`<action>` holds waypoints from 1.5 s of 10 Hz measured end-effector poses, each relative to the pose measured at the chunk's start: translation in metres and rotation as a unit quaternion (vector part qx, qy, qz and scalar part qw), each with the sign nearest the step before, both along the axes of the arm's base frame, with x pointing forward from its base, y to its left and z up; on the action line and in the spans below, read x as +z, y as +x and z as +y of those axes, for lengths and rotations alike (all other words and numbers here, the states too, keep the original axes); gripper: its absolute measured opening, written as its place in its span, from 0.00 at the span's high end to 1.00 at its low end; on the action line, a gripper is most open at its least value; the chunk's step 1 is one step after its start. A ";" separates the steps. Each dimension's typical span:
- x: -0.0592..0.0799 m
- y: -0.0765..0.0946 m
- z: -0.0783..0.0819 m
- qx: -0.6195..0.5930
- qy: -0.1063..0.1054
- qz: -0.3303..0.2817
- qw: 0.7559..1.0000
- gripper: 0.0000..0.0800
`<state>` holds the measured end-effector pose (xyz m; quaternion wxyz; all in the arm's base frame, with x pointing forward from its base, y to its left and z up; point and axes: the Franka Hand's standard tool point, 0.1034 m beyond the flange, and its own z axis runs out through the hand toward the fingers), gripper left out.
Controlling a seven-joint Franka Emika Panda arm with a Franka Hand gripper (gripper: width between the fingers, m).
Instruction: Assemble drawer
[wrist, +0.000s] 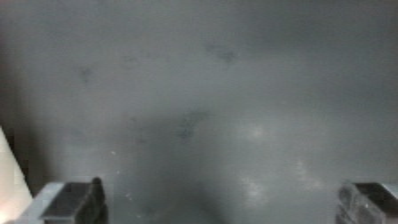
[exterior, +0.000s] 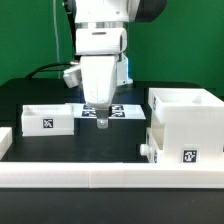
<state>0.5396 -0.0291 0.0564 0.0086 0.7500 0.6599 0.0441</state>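
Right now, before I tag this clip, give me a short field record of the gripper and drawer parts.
gripper: open, empty, low over the table, by the marker board
tray: exterior view's left, upright, apart from the gripper
casing: exterior view's right, untouched
knob: on a part low against the casing; whether it is slid in, cannot tell
border rail: across the foreground

A small shallow white plastic tray (exterior: 45,120) is sitting at the exterior view's left, a tall white plastic box casing (exterior: 188,112) at its right, the marker board (exterior: 124,109) lying between them, a long low white border rail (exterior: 90,180) running in front.
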 end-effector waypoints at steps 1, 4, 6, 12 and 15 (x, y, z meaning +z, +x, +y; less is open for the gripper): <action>0.000 0.000 0.000 0.000 0.000 0.000 1.000 0.19; 0.004 -0.009 -0.021 -0.133 0.012 -0.018 0.991 0.19; 0.011 -0.022 -0.024 -0.244 0.021 -0.016 0.970 0.19; 0.010 -0.026 -0.024 -0.425 0.049 0.002 0.904 0.19; 0.009 -0.060 -0.051 -0.503 0.045 -0.002 0.863 0.19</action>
